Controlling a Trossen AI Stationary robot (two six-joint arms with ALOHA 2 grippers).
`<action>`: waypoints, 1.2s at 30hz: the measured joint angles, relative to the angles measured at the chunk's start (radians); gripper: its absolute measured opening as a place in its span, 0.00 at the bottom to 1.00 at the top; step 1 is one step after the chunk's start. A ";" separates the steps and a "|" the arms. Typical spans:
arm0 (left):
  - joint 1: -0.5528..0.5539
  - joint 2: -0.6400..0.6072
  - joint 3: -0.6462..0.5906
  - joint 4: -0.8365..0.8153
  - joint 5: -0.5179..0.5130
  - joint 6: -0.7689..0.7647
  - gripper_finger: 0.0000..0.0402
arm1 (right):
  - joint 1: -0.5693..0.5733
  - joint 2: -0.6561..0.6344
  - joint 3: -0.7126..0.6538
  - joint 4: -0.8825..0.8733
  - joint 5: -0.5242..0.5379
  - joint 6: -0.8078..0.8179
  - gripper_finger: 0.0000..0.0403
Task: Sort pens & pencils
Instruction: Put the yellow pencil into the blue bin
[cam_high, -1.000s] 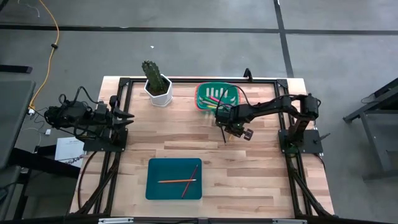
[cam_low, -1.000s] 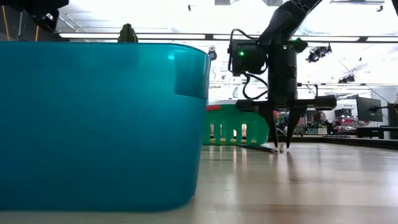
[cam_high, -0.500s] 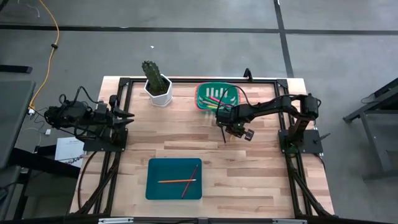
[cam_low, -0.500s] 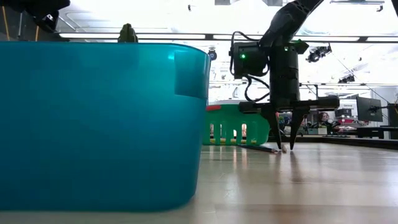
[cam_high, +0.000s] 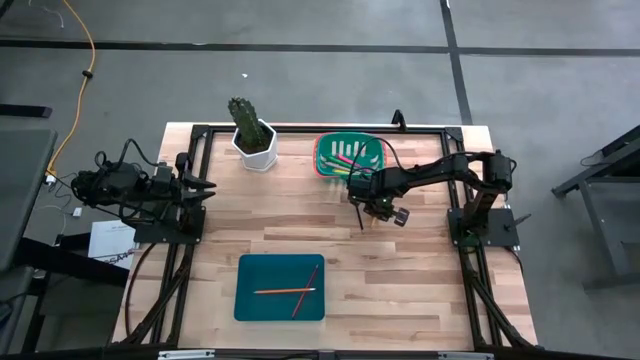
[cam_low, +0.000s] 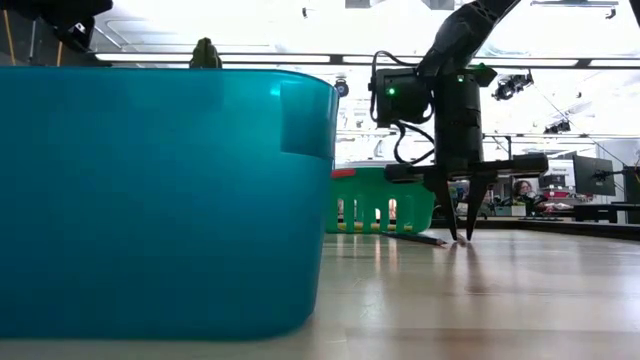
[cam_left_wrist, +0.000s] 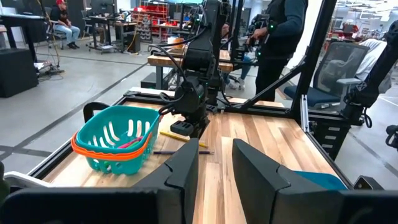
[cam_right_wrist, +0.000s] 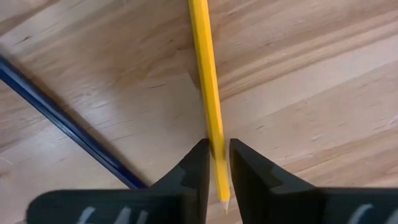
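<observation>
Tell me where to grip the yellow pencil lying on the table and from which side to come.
Grip the yellow pencil across its thin shaft near the sharpened tip, coming straight down from above. It lies flat on the wooden table, so only its two long sides are free. The right hand already straddles it there; a dark blue pencil lies apart alongside.

Overhead view: even, diffuse light on the table (cam_high: 400, 260), with only faint, soft shadows under the arms. Table-height view: bright ceiling lights behind the right tool (cam_low: 458, 238) wash out the background, the near teal bin (cam_low: 160, 200) is soft, and the wood carries a glossy sheen. Right wrist view: the yellow pencil (cam_right_wrist: 208, 93) is sharp, the dark fingers (cam_right_wrist: 186, 180) blurred.
</observation>
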 joint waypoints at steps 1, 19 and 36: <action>0.000 0.000 0.000 0.000 0.000 0.000 0.21 | 0.000 0.000 0.000 0.002 0.000 -0.001 0.12; 0.000 0.000 0.000 0.000 0.002 0.000 0.21 | 0.000 0.001 0.000 0.028 -0.013 -0.011 0.09; 0.000 0.000 0.000 0.000 0.002 0.000 0.21 | 0.004 0.001 0.000 0.051 -0.030 -0.037 0.08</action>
